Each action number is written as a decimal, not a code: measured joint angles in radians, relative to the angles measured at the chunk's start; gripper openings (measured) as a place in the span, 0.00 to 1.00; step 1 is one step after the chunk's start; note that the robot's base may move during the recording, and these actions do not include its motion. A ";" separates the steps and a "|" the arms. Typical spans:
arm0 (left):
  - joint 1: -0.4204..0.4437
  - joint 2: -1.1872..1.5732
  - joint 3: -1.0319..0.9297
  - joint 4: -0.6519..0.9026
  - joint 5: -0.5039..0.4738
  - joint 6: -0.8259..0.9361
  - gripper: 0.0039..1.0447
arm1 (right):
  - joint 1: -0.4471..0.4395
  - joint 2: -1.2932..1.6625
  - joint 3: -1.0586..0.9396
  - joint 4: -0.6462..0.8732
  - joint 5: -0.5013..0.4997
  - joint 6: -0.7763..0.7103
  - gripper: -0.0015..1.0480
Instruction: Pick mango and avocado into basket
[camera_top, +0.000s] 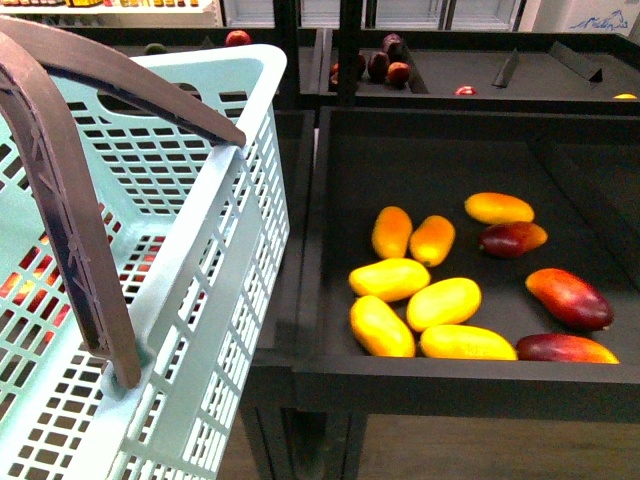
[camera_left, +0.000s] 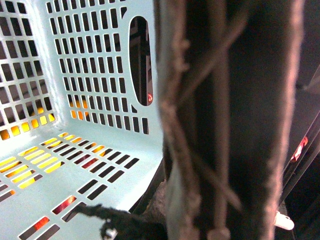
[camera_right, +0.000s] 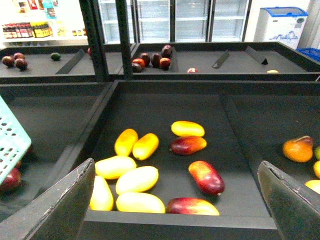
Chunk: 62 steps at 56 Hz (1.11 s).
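1. Left gripper: its fingers can't be made out in the left wrist view. The brown handle fills the frame right at the camera, so I can't tell if it is clamped or spread.
2. Basket sits close in on the left with its handle swung up, just beside the black bin. Red and yellow colour shows through its floor slots.
3. Right gripper is spread wide, fingers far apart, gripping nothing. It hovers at the near side of the bin.
4. Mango, yellow, lies at the bin's front edge, ahead of and below the right gripper, not touching it. More yellow mangoes are packed just behind, with red-flushed mangoes to the right.
5. Avocado: a small dark green fruit, in the far row's left bin with a few dark red fruits, well apart from both grippers. Dark red fruit sits in the next far bin.
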 joint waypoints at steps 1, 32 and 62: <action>0.000 0.000 0.000 0.000 0.000 0.000 0.05 | 0.000 0.000 0.000 0.000 0.000 0.000 0.92; 0.007 0.000 0.000 0.000 -0.008 0.003 0.05 | 0.000 0.000 0.000 -0.001 -0.006 0.000 0.92; 0.006 0.456 0.482 -0.208 0.180 0.679 0.04 | 0.000 0.000 -0.001 -0.001 -0.001 0.000 0.92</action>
